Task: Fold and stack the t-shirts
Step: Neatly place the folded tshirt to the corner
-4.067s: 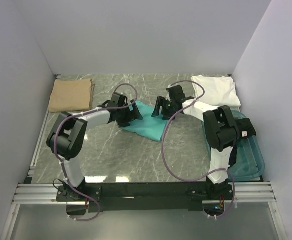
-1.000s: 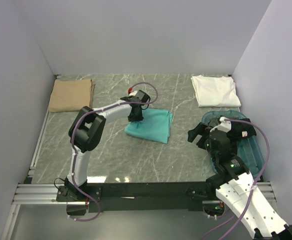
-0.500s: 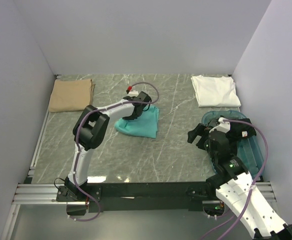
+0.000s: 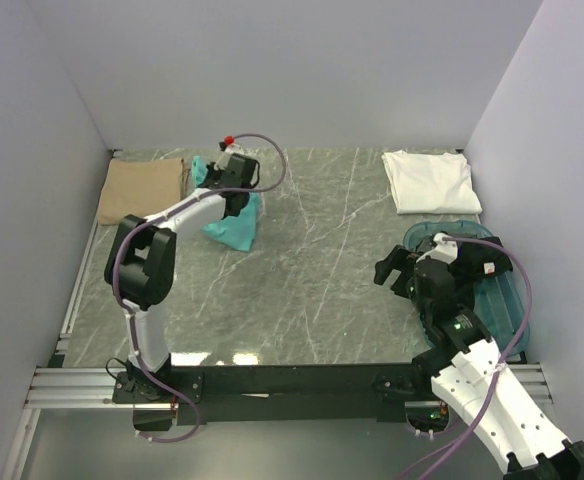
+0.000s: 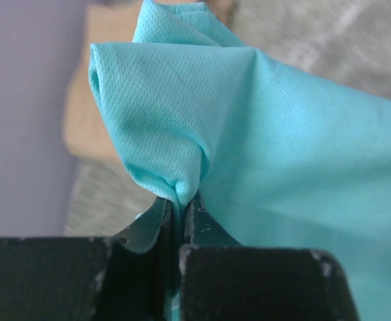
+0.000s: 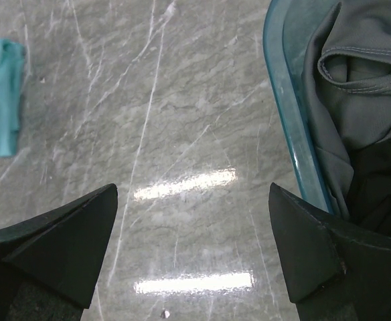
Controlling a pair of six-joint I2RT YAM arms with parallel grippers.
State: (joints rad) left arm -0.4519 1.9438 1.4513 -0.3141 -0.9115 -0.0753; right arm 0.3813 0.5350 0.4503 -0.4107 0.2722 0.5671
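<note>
Teal, fine-holed mesh makes up the teal t-shirt point(image 5: 269, 127) that the left jaws are clenched on; a rolled fold of it is pinched tight between them. From above, this t-shirt point(image 4: 234, 230) hangs bunched under the left wrist at the far left of the tabletop point(image 4: 312, 270), just beside the tan t-shirt point(image 4: 144, 190), which lies folded flat. The white t-shirt point(image 4: 430, 180) lies folded in the far right corner.

A second ago the teal one lay flat and folded near the middle of the tabletop, with the left jaws at its edge. It has since been gathered up and carried back and leftward. Before that, the right arm rose and moved rightward.

The right jaws stand spread wide, grasping nothing, above bare marble beside the blue-green tub point(image 6: 286, 100). The right wrist camera shows a dark grey t-shirt point(image 6: 363, 100) crumpled inside that tub. Only the left wrist camera shows the weave and the pinch itself.
</note>
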